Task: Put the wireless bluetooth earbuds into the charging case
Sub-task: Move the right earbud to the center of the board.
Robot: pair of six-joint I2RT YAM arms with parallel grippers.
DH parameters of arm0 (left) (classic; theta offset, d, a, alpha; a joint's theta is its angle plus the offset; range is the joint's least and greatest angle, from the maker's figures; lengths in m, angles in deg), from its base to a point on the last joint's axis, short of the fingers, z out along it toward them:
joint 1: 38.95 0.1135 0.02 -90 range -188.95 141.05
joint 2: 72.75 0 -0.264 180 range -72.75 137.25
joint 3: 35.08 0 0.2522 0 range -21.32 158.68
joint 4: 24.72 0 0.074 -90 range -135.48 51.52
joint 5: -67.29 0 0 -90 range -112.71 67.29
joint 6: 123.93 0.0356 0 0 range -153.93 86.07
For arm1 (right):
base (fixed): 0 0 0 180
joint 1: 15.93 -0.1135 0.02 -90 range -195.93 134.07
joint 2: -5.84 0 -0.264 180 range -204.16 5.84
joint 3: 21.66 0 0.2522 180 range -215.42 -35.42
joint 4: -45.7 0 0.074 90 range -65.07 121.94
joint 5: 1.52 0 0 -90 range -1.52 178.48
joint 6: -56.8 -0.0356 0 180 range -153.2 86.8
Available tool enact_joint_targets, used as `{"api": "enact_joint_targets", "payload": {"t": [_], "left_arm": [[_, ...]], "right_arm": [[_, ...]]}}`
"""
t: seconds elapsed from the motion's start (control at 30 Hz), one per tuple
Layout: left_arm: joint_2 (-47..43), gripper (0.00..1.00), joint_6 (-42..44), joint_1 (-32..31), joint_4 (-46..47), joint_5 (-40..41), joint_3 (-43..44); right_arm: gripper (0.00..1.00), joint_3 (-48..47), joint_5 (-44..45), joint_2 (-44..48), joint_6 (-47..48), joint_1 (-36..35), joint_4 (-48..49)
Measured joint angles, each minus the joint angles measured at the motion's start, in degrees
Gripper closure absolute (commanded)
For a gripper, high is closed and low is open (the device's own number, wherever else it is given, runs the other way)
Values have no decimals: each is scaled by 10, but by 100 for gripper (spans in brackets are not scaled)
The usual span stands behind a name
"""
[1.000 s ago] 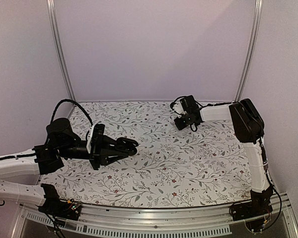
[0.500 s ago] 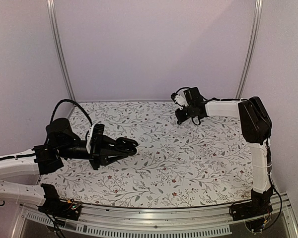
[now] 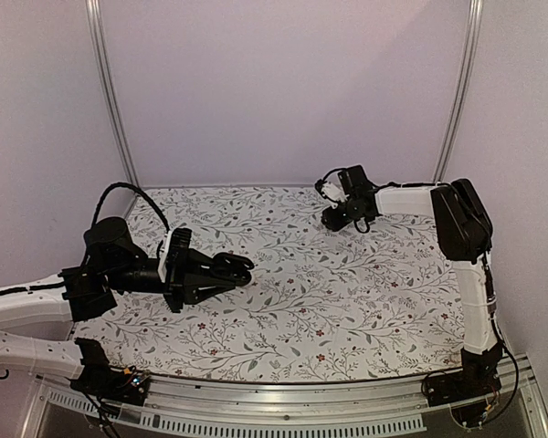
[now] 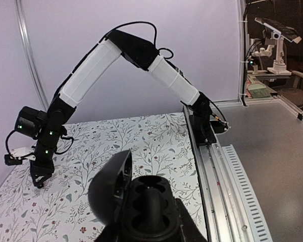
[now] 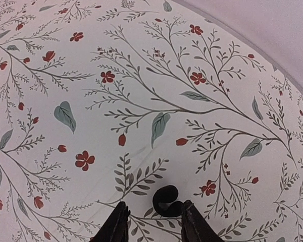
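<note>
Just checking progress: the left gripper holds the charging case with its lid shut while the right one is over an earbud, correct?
Not quite: in the left wrist view the charging case has its lid standing open, not shut. The rest holds.

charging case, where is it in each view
Top external: charging case left of centre, held by the left gripper.
Left wrist: charging case at bottom centre, lid open to the left.
Right wrist: not in it.
Shared landmark: the floral tablecloth, in all three views.
</note>
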Motion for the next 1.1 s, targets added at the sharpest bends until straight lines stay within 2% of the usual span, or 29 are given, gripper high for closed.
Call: {"api": "enact_joint_targets", "payload": {"t": [0.3,0.5,0.9,1.1], "left_arm": [[0,100,0,0,0,0,0],[0,100,2,0,0,0,0],[0,100,3,0,0,0,0],[0,100,4,0,0,0,0]], "right_arm": [[57,-23,-4,-39,3,15,-3],[60,-69,-9,-59,11,21,-7],[64,-93,-38,-81,13,21,-42],[72,-101,-49,-87,11,22,-64]]}}
